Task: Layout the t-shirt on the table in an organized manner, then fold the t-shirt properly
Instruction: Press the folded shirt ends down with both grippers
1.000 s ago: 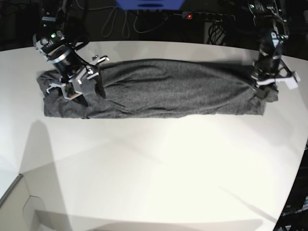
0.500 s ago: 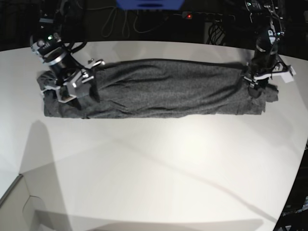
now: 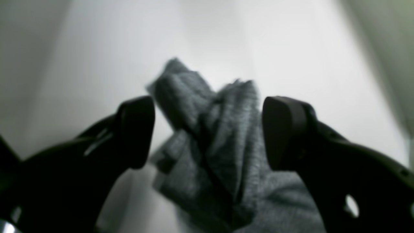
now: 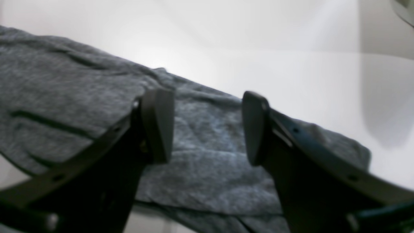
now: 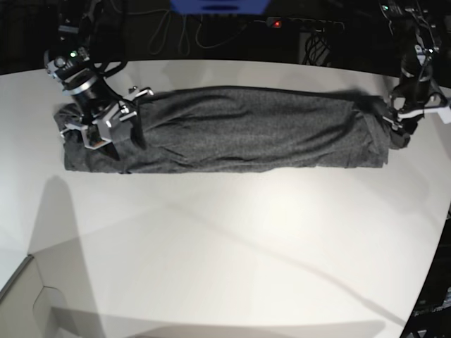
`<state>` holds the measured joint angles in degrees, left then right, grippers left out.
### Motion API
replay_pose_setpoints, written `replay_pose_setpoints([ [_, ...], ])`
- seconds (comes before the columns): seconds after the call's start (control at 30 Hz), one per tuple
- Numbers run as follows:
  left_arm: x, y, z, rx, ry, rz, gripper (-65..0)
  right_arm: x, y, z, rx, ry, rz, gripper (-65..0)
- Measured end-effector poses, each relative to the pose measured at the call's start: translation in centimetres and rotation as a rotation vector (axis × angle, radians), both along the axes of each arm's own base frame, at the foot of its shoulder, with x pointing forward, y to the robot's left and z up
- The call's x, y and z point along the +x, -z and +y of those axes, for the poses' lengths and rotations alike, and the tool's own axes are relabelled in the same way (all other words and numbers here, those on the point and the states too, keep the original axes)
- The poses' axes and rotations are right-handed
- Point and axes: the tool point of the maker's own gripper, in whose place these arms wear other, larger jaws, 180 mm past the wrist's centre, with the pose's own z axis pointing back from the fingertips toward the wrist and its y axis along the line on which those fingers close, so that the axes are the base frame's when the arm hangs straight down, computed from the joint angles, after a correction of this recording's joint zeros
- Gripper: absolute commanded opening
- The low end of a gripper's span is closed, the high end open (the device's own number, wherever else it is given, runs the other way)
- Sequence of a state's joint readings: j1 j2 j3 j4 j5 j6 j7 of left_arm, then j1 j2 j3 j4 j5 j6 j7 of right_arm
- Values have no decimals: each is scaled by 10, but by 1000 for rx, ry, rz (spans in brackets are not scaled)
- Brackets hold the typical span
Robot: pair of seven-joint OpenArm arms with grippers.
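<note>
A: Start at nine o'clock in your base view. What do you see?

B: Your right gripper [image 5: 106, 130] sits over the end of the t-shirt [image 5: 239, 130] there. In its wrist view the jaws stand apart with grey knit showing between them, gripping nothing.

A: And the shirt itself?

B: It lies as a long, wrinkled band across the table [image 5: 225, 239], folded lengthwise, stretching from nine o'clock to three o'clock along the far half.

A: Now the three o'clock end.

B: Your left gripper [image 5: 409, 120] is at that tip of the band. Its wrist view shows the fingers [image 3: 136, 129] spread wide, released, with a bunched corner of cloth between them, touching neither pad.
</note>
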<state>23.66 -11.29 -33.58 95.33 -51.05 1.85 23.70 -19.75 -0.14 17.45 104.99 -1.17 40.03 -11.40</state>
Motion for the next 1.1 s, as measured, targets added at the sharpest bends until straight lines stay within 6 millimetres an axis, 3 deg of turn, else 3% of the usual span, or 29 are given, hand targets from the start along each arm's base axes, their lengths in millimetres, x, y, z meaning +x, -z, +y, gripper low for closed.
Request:
replay_pose_setpoints([
  [0.17, 1, 4, 8, 90, 18, 50, -145, 0, -1, 0, 1, 0, -2, -310],
  [0.3, 20, 4, 6, 159, 42, 51, -145, -1, 1, 0, 0, -1, 2, -310],
  [0.4, 24, 17, -11, 153, 100, 86, -145, -1, 0, 2, 3, -4, 2, -310],
  [0.53, 26, 33, -19, 133, 116, 120, -145, -1, 1, 0, 0, 1, 2, -310],
  [0.7, 32, 52, -16, 104, 97, 145, -122, -1, 0, 0, 0, 1, 2, -310],
  [0.8, 35, 53, -13, 108, 88, 136, -96, -1, 0, 0, 0, 1, 1, -310],
  [1.1, 44, 63, -51, 121, 157, 112, -82, 0, 0, 0, 0, 1, 1, -310],
])
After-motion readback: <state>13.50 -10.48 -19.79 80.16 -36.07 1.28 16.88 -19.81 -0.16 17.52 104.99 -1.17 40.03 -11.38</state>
